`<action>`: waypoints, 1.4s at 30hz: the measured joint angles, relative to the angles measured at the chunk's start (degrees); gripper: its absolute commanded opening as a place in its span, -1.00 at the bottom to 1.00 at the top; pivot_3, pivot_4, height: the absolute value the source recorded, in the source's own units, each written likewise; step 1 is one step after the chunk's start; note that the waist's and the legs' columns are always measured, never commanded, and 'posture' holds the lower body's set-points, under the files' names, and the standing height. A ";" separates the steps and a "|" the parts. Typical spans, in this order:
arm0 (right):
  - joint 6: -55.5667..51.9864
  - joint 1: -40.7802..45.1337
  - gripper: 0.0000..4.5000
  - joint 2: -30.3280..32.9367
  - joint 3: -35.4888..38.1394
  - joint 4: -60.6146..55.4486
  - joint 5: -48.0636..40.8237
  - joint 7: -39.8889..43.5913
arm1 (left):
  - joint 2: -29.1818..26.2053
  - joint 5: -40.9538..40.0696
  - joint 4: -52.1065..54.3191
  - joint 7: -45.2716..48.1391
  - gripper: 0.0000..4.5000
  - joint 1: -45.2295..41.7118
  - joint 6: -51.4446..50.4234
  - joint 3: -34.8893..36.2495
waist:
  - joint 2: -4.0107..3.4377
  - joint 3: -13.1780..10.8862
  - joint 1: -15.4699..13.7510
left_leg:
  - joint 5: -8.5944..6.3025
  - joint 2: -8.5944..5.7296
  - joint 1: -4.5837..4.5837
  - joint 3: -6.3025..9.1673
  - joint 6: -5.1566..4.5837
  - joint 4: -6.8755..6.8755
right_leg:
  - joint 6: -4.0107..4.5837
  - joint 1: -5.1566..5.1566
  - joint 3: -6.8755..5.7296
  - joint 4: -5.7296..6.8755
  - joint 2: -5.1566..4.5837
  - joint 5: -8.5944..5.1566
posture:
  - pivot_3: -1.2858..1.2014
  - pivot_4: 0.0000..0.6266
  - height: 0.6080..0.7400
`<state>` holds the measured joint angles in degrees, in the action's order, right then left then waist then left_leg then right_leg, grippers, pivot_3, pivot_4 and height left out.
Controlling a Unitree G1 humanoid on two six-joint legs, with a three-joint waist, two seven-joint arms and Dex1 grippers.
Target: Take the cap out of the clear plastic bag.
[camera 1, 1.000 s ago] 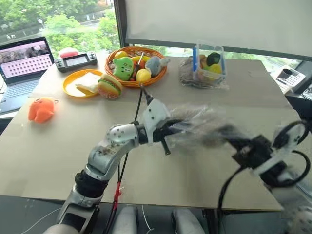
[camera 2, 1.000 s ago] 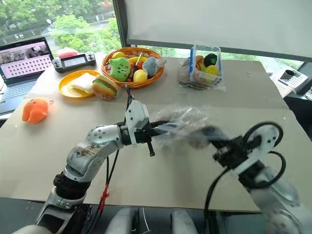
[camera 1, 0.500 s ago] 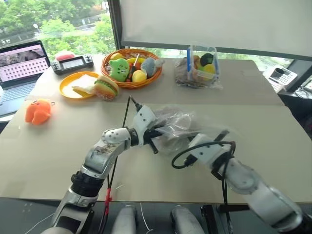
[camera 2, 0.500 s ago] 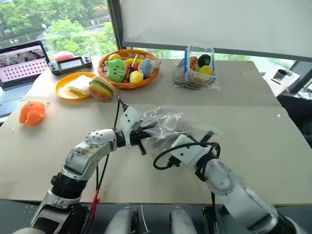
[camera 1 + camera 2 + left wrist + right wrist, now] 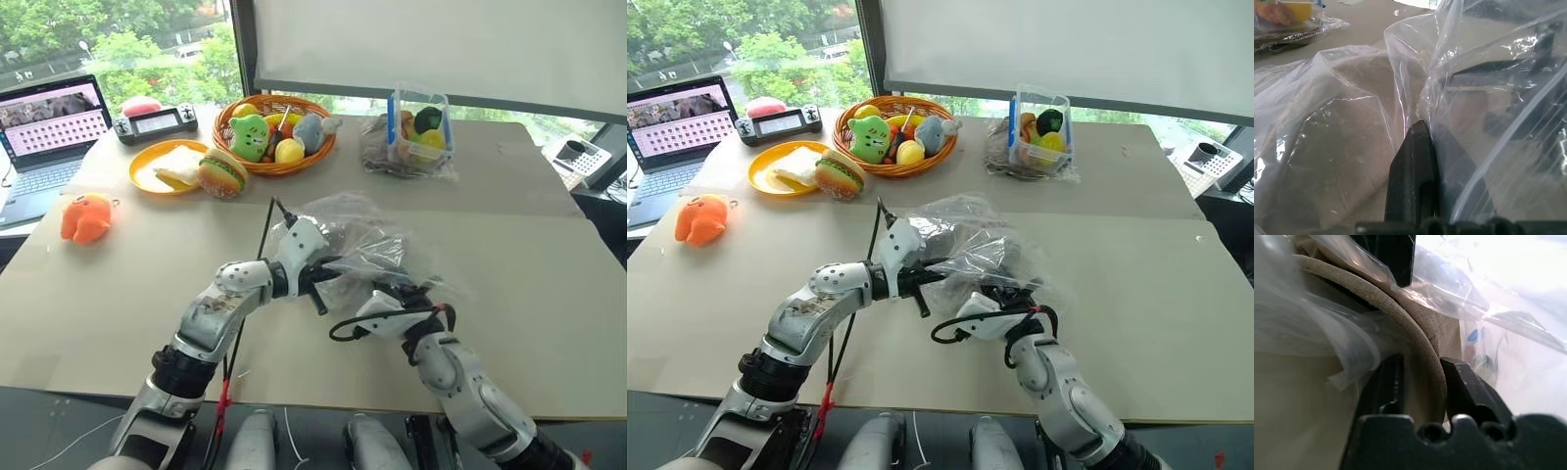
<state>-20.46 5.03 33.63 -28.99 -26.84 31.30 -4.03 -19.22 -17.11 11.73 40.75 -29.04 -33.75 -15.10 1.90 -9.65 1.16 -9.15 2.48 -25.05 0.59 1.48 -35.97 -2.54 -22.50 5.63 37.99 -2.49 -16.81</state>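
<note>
Bag [image 5: 367,250] — clear plastic, held above the worktop [image 5: 509,245] by the left tool [image 5: 1418,147], clamped shut on its film. Cap [image 5: 1415,340] sits inside; the right tool [image 5: 1422,382] straddles its brim, fingers apart. Next — close on the brim and draw it out. No legible writing.

The two head views look forward and down over the table [image 5: 118,294] from nearly the same spot (a slight sideways offset apart), sharing both arms and the far window. Each wrist view sits very close, looking along its own fingers into the clear plastic bag [image 5: 1484,98]; both share the cap [image 5: 1420,328] behind the film.
</note>
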 measured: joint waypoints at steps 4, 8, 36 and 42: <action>1.12 -1.95 0.79 -2.42 3.85 -1.11 -1.46 3.56 | 0.03 0.01 -0.02 0.37 -1.00 0.01 0.05 -0.02 | 0.00 0.00 0.01 | 0.00 0.02 0.01 0.04 0.00 -0.01 | 0.01 0.03 -0.04 0.03 0.02 0.00 | 0.03 -0.52 1.00; 1.12 -4.42 0.99 -3.60 5.27 -4.53 -1.04 7.81 | 0.19 0.04 -0.06 0.61 -1.00 -0.01 0.09 -0.15 | 0.00 0.00 -0.01 | 0.00 0.00 0.01 0.06 0.00 -0.01 | 0.00 0.05 -0.05 0.01 0.02 0.00 | 0.03 -0.52 1.00; 6.41 -9.57 0.51 -10.62 9.52 -11.25 13.05 14.03 | -0.03 0.07 -0.07 1.56 -1.00 -0.20 0.91 -0.59 | -0.01 0.00 -0.16 | 0.00 0.00 0.11 0.08 0.01 -0.02 | 0.01 0.14 -0.08 0.03 0.01 0.00 | 0.03 -0.52 1.00; 8.88 -13.35 -0.37 -9.85 9.96 -13.38 12.18 17.36 | -0.10 0.06 -0.06 1.62 -1.00 -0.19 0.91 -0.63 | -0.01 0.00 -0.17 | 0.00 0.00 0.12 0.08 0.01 -0.05 | 0.00 0.17 -0.09 0.04 0.01 -0.01 | 0.03 -0.52 1.00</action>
<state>-11.58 -8.32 23.79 -19.04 -40.22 43.47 13.34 -19.33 -17.05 11.67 42.37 -29.23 -32.84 -15.73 1.89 -9.65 0.99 -9.15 2.48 -24.93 0.67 1.49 -36.02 -2.53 -22.33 5.54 38.03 -2.48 -16.82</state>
